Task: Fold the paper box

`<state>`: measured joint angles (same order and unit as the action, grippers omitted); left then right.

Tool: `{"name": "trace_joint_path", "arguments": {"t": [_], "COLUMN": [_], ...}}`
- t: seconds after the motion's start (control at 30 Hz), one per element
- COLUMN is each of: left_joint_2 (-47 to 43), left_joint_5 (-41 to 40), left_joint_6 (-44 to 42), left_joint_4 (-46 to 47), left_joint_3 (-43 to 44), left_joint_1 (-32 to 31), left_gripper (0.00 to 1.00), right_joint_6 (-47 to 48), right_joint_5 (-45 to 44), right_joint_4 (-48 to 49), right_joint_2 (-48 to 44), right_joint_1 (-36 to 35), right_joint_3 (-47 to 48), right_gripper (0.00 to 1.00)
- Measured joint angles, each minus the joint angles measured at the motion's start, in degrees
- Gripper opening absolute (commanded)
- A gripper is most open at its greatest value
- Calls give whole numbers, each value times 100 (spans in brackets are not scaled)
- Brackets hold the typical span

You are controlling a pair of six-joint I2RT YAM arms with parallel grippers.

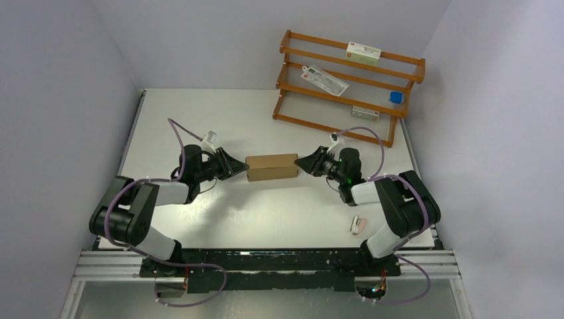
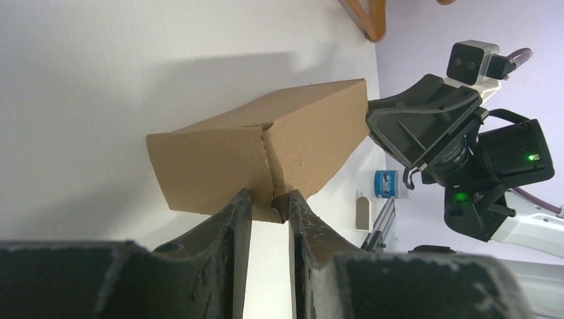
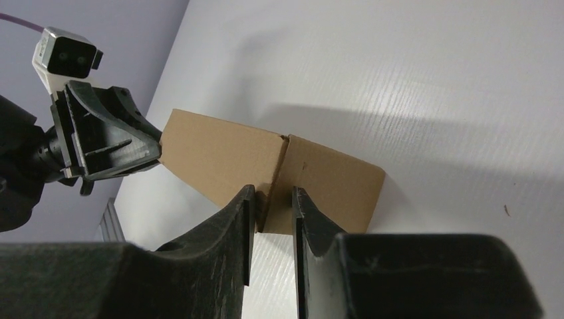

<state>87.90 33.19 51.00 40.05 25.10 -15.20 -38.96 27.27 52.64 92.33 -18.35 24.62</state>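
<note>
The paper box (image 1: 271,167) is held up off the tabletop (image 1: 199,119), directly between the two tools. It reads as a formed carton rather than a flat sheet, so the step in hand looks like the finishing one: seating the end flaps. The left tool (image 1: 238,166) meets one short end and the right tool (image 1: 304,161) meets the opposite end, so the two face each other along the carton's length.

From the left wrist, the fingers (image 2: 236,212) stand with only a narrow gap between them. The lower corner of the near end sits in that gap, just ahead of the tips, so I judge the tool pinched on the cardboard. The right wrist shows much the same. Its fingers (image 3: 309,212) are nearly together, with the edge where the end panel meets the side wall caught between them.

The carton is plain brown and unprinted, with crisp edges and no dents that I can see. At each near end a thin dark seam shows where the flap meets the wall — not quite flush.

The next move probably calls for even, gentle pressure inward from both ends. Light card like this would likely skew or buckle if one tool pushed harder than the other.
</note>
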Motion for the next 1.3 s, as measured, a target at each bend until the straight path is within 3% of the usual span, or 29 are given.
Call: {"name": "trace_joint_path", "arguments": {"t": [0.27,0.47,0.6,0.73,0.87,1.03,1.3], "left_joint_2": [-302,-328,-326,-420,-586,-695,-501], "left_joint_5": [-151,-225,-219,-278,-444,-610,-575], "left_joint_6": [-400,-688,-697,-782,-852,-879,-802], "left_joint_4": [-739,-1207,-1211,-1602,-2218,-2734,-2719], "left_joint_3": [225,498,501,627,769,988,1261], "left_joint_1": [-37,-37,-37,-26,-11,46,55], "left_gripper": [13,12,23,39,46,48,49], "right_joint_6": [-68,-177,-389,-474,-398,-289,-197], "right_joint_5": [566,1080,1368,1486,1499,1495,1456], "right_joint_4": [-422,-485,-26,118,-186,-629,-1137], "right_joint_2": [-144,52,365,452,352,267,208], "right_joint_1": [269,380,457,481,479,485,490], "right_joint_3": [79,227,236,238,332,490,706], "right_gripper": [31,22,20,27,31,37,45]}}
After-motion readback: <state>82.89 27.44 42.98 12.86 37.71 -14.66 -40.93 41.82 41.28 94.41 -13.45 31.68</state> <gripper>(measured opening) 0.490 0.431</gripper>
